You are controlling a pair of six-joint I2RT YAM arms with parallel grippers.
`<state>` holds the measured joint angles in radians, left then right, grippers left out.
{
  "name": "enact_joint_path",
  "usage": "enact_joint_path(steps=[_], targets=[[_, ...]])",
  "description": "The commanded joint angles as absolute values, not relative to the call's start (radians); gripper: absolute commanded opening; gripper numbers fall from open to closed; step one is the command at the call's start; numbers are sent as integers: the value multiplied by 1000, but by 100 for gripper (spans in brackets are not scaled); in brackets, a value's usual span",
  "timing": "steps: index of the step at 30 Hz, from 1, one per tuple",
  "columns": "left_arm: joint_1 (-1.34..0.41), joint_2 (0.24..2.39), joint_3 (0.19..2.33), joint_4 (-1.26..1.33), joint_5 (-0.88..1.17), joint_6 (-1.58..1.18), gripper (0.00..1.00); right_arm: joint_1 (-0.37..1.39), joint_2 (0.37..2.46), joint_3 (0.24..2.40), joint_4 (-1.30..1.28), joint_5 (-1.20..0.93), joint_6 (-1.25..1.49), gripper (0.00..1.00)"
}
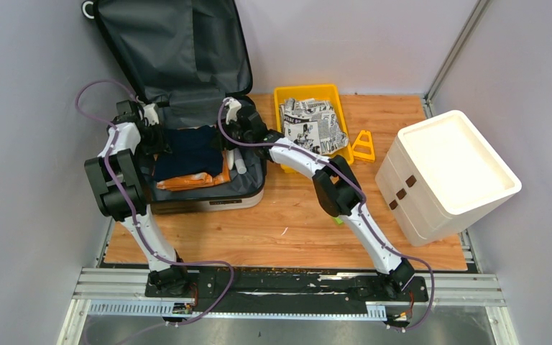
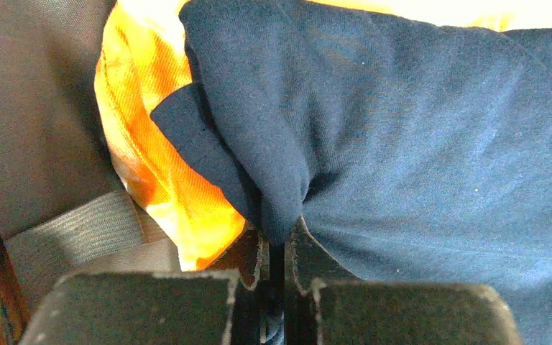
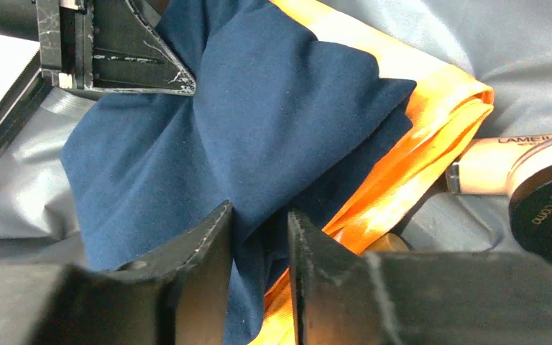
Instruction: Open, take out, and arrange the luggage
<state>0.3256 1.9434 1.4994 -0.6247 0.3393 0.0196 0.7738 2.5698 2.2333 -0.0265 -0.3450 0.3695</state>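
Arranging step: our L gripper point(image 2: 282, 241) is clamped on the navy garment point(image 2: 417, 144) in the luggage point(image 1: 212, 203). R gripper point(image 3: 259, 237) straddles a fold, grip unclear. Next we open R, then L.

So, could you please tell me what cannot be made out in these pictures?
- Top view: whatever lies under the folded navy cloth and orange garment in the grey-lined suitcase.
- Right wrist view: the label on the beige cosmetic tube, cut off by the right edge.
- Right wrist view: whether the right pincer pinches the cloth between its fingers.
- Left wrist view: how much navy fold the shut left pincer holds; its fingers hide it.
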Motion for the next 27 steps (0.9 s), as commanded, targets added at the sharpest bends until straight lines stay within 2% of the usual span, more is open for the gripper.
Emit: enact_joint_path(steps=[1,3,4,10,18,27], targets=[[316,1918,1524,-649,413,-23,0,773,2583,2281,-18,-369,390,22],[316,1900,1525,-648,402,-23,0,773,2576,2278,-13,-368,390,5],[316,1894,1527,-649,398,-23,0,773,2572,2277,-10,-366,386,0],[315,1822,1509,-609,389,-47,0,774,2497,2242,49,-332,304,0],[314,1693,1366,-420,423,-70,0,776,2398,2128,178,-258,181,0],[314,1709,1372,-404,438,-81,0,776,2419,2132,198,-246,158,0]])
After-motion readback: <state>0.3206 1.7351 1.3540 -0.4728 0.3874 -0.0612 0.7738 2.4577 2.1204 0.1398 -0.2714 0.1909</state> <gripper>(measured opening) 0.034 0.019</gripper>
